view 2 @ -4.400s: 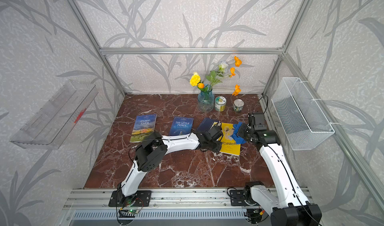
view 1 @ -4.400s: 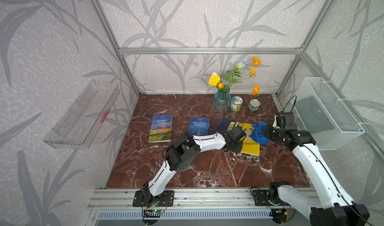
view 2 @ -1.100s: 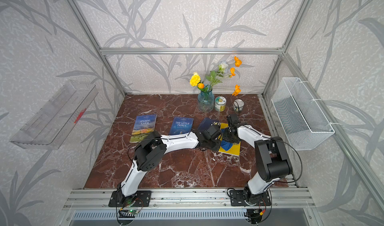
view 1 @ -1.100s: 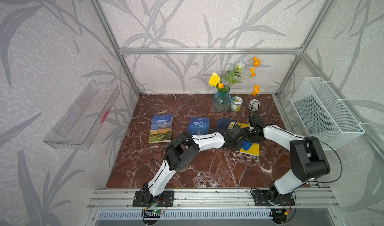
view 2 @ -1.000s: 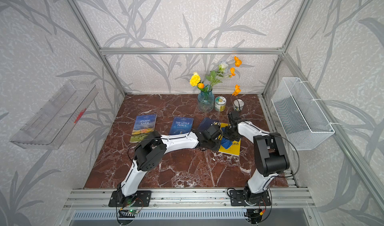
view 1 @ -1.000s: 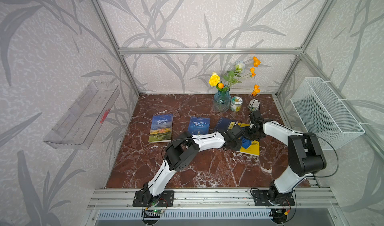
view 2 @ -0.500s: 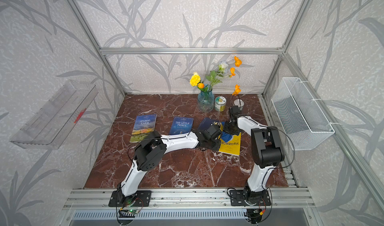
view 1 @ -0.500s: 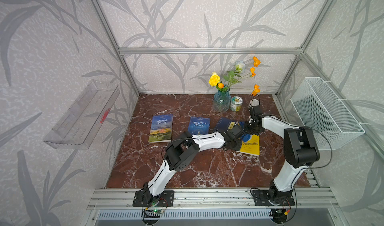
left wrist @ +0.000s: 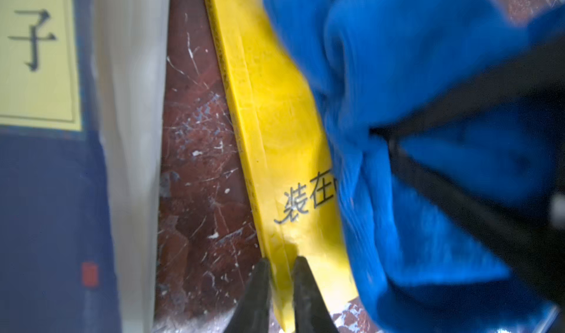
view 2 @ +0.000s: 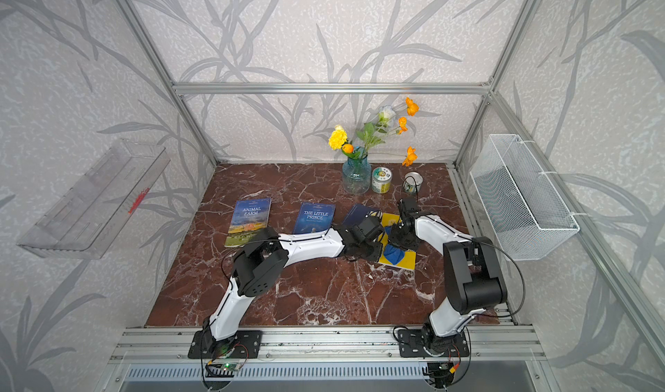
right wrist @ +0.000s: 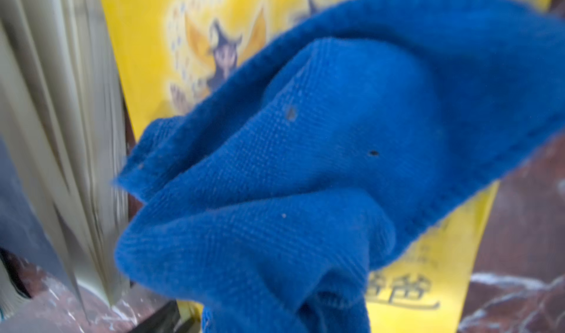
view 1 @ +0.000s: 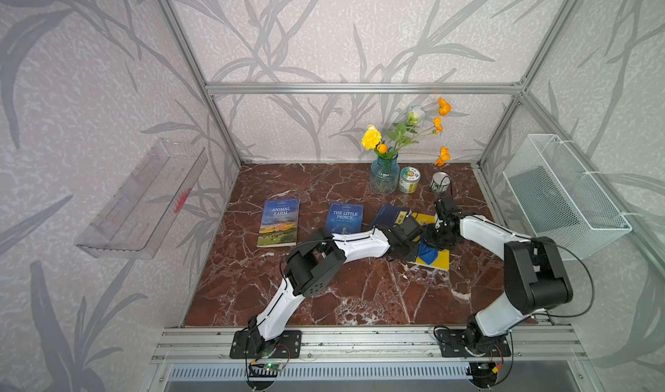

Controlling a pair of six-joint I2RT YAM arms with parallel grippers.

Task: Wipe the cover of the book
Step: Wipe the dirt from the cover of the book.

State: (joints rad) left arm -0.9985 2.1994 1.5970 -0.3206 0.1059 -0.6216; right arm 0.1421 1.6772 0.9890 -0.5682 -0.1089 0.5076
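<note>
**Wiping stroke.** The left gripper pinches the edge of the yellow book, which lies on the table. The right gripper, pressed together on the blue cloth, holds it against the cover. Strokes should run flat, away from the pinched edge. A dark blue book lies just beside; the vase and cans stand behind.
</note>
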